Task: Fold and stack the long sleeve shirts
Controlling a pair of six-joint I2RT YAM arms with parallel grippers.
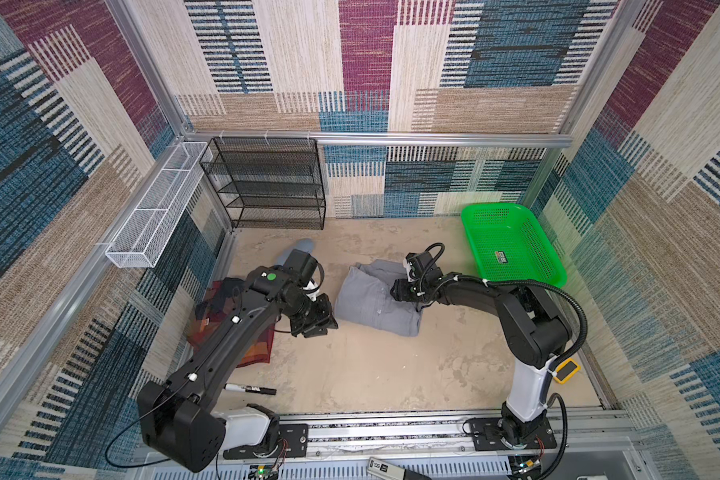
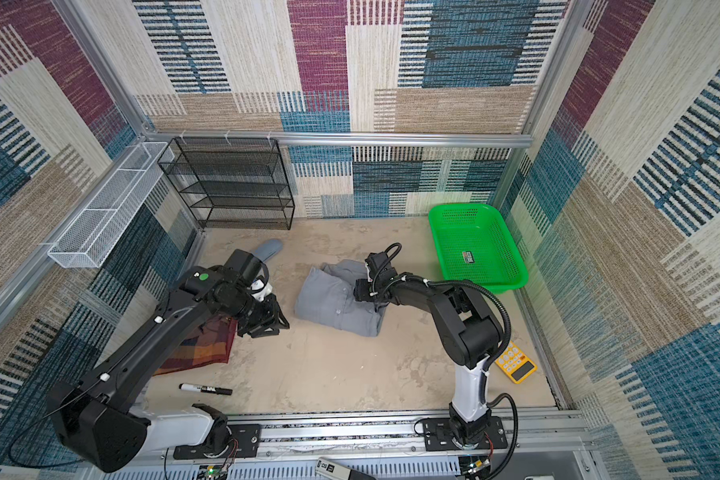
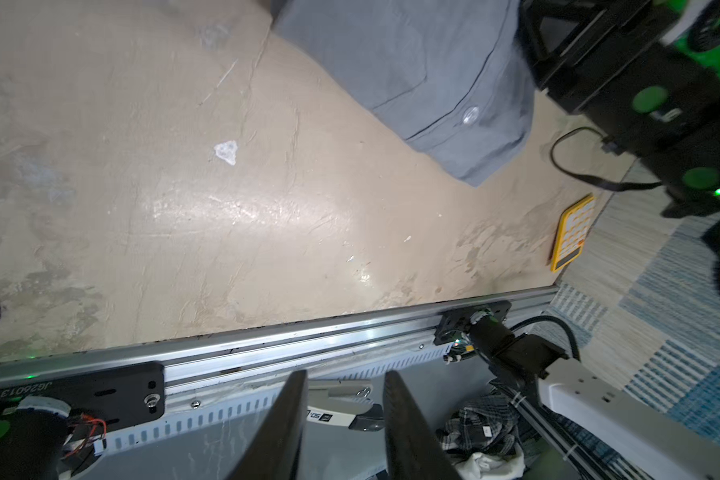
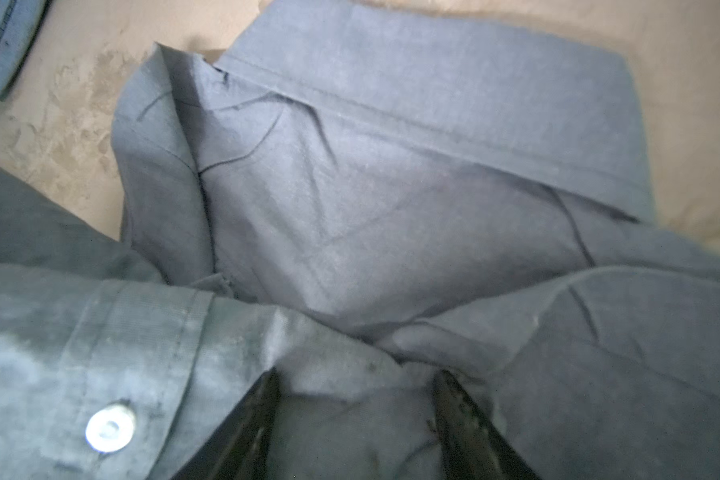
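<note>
The grey long sleeve shirt lies partly folded mid-table; it also shows in the left wrist view. My right gripper is pressed down into the grey shirt's right side, its jaws standing apart with a bunched fold of cloth between them. The patchwork plaid shirt lies at the left, mostly hidden under my left arm. My left gripper hovers between the two shirts, open and empty.
A green basket stands at the back right. A black mesh rack and a white wire tray line the back left. A blue-grey case, a black marker and a yellow calculator lie on the table.
</note>
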